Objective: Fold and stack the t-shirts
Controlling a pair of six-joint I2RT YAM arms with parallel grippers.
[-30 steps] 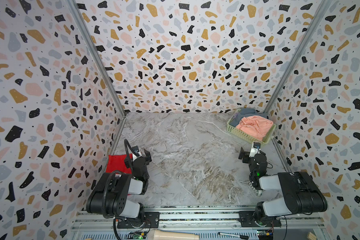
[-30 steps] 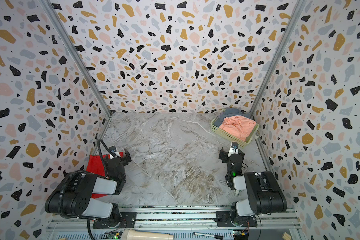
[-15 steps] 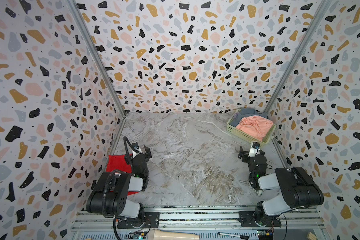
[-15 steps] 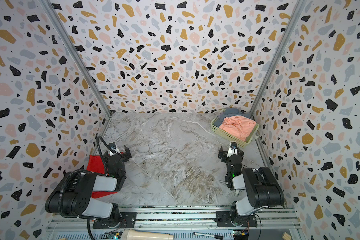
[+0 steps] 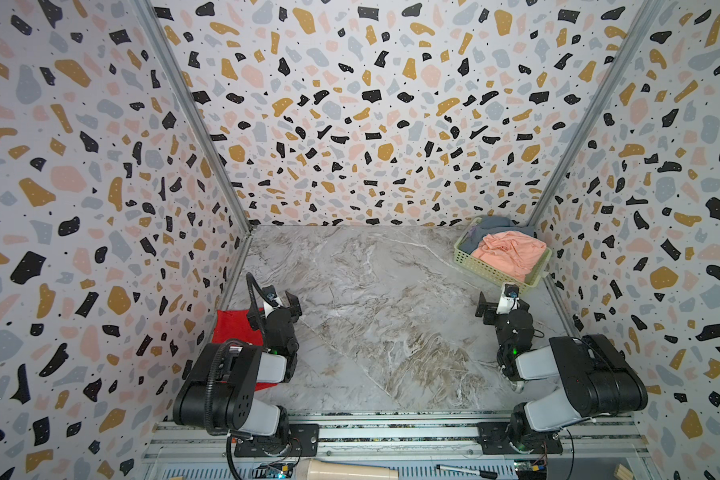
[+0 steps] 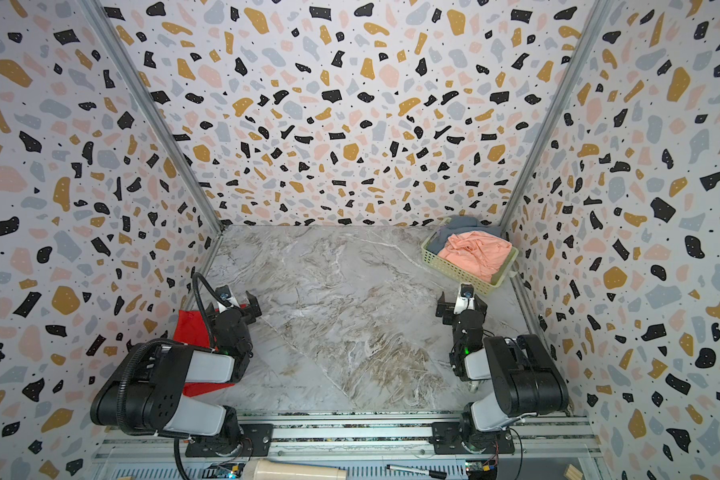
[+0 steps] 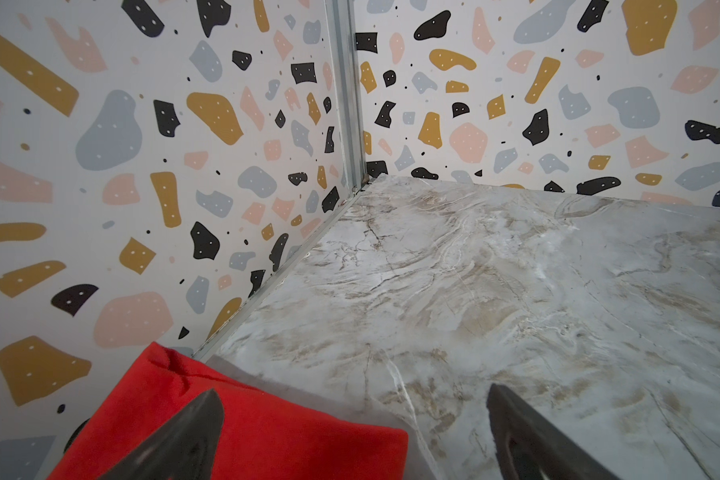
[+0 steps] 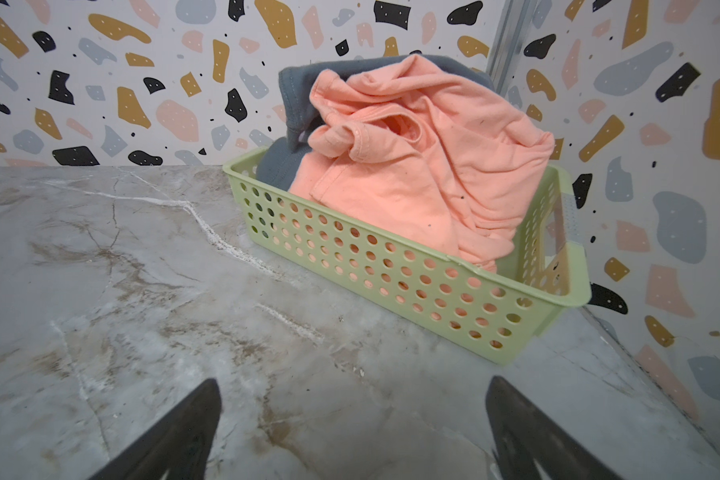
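A bright red t-shirt point(image 5: 233, 328) point(image 6: 188, 328) point(image 7: 267, 432) lies folded flat at the near left, against the left wall and partly under my left arm. My left gripper point(image 5: 281, 305) point(image 6: 235, 307) point(image 7: 352, 390) hovers open over its inner edge, holding nothing. A crumpled salmon-pink t-shirt point(image 5: 508, 253) point(image 6: 474, 251) point(image 8: 412, 166) tops a grey-blue t-shirt point(image 5: 491, 224) point(image 6: 462, 222) point(image 8: 300, 83) in the pale green basket point(image 5: 495, 272) point(image 6: 458, 270) point(image 8: 391, 282) at the far right. Just short of the basket, my right gripper point(image 5: 501, 305) point(image 6: 461, 305) point(image 8: 352, 382) stands open and empty above bare table.
The marble tabletop point(image 5: 371, 311) is boxed in by speckled walls on three sides. Both arm bases sit on a metal rail along the front edge. A pen point(image 5: 466, 471) and a pale wooden cylinder point(image 5: 350, 471) lie below that rail.
The left wrist has lifted and turned a little over the red shirt. The right arm has shifted slightly. Both grippers stay open and the shirts have not moved.
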